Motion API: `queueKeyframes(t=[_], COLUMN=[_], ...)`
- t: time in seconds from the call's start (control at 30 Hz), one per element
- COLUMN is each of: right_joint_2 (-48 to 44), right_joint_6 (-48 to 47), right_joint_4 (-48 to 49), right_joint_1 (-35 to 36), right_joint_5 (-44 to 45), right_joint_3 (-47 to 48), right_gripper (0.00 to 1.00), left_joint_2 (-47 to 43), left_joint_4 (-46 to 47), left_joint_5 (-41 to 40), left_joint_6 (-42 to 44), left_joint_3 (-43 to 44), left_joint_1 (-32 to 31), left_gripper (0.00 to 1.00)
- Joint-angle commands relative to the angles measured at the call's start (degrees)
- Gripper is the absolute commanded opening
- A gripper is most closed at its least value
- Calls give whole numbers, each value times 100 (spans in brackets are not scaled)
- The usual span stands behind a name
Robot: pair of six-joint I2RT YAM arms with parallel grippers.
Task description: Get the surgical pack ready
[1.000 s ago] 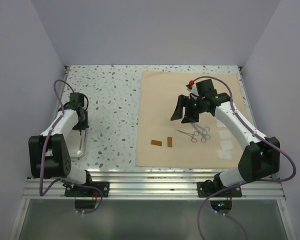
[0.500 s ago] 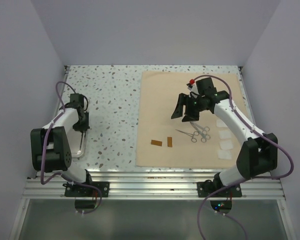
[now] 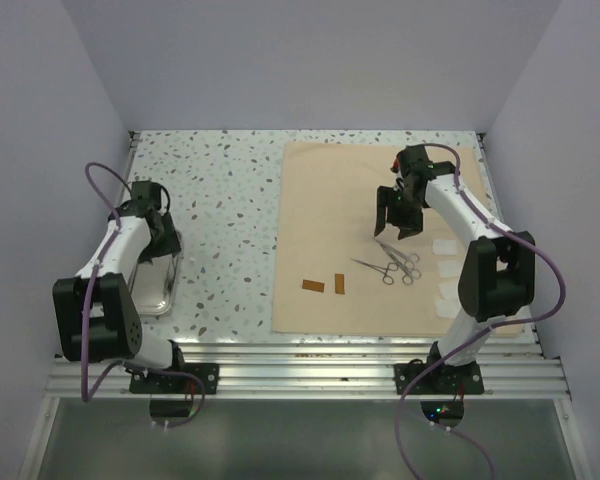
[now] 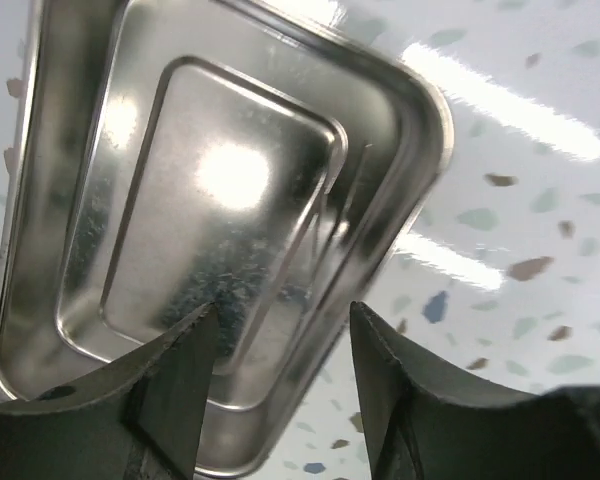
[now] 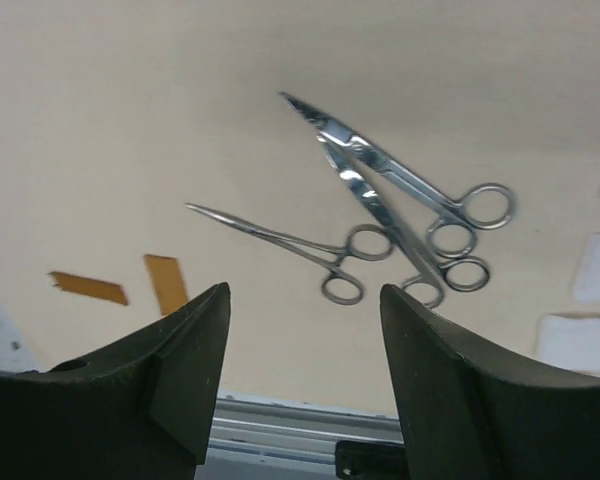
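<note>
While my right claw [image 3: 396,212] [image 5: 302,300] hangs spread over the tan cloth [image 3: 325,200], arm stretched forward, three forceps [image 5: 400,205] lie just ahead of it. My left claw [image 3: 158,240] [image 4: 280,315], also spread, straddles the steel tray [image 4: 230,180] rim.

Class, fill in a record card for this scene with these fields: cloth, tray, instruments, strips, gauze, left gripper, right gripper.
cloth: tan cloth, flat on the right half of the table
tray: steel tray, on the table left of the cloth, a thin metal instrument in it
instruments: three ring-handled instruments on the cloth
strips: two brown strips on the cloth
gauze: white gauze pads along the cloth's right side
left gripper: left gripper open, over the tray
right gripper: right gripper open, above the instruments, holding nothing
</note>
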Motion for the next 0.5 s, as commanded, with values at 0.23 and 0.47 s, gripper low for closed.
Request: queueKeyframes(t=[0.23,0.47], right_joint_2=[768,750], right_joint_6=[-1051,-1332], right_joint_4=[-204,34], right_joint_1=[57,822], right_joint_5=[529,571], right_joint_3=[118,-217], right_gripper=[60,61], left_joint_2=[-1649,-2090], left_joint_4=[479,964], left_joint_5=[1037,1688], left_joint_6=[-1314,-867], left_joint_3=[111,-532], left_joint_1=[-2328,-2621], left_gripper=[56,57])
